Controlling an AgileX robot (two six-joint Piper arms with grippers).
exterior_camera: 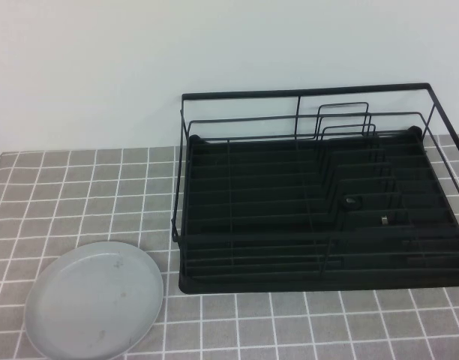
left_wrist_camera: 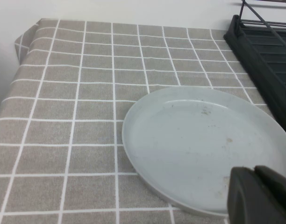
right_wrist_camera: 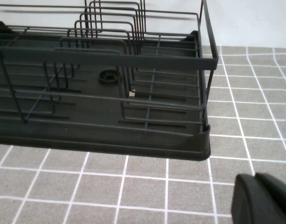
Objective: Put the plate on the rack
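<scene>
Ceramic plate (exterior_camera: pixel 93 299) lies flat at rack's (exterior_camera: pixel 319 217) eight o'clock, ungrasped. Left gripper (left_wrist_camera: pixel 260 196) short of the plate, right gripper (right_wrist_camera: pixel 264 198) near rack, both closed, empty. Next: open left, grasp rim.

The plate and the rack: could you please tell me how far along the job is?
Nothing is done: the plate lies flat on the tablecloth, left of the empty rack. Nothing is in hand; the left hand and right hand are shut, holding nothing. Grasping, lifting and racking remain.

The plate (exterior_camera: pixel 93 300) lies flat on the grey checked surface (exterior_camera: pixel 79 195) at the near left, its inside facing up (a few faint specks show). The black rack (exterior_camera: pixel 319 217) stands to its right, close beside but apart, against a white wall (exterior_camera: pixel 87 67).
</scene>
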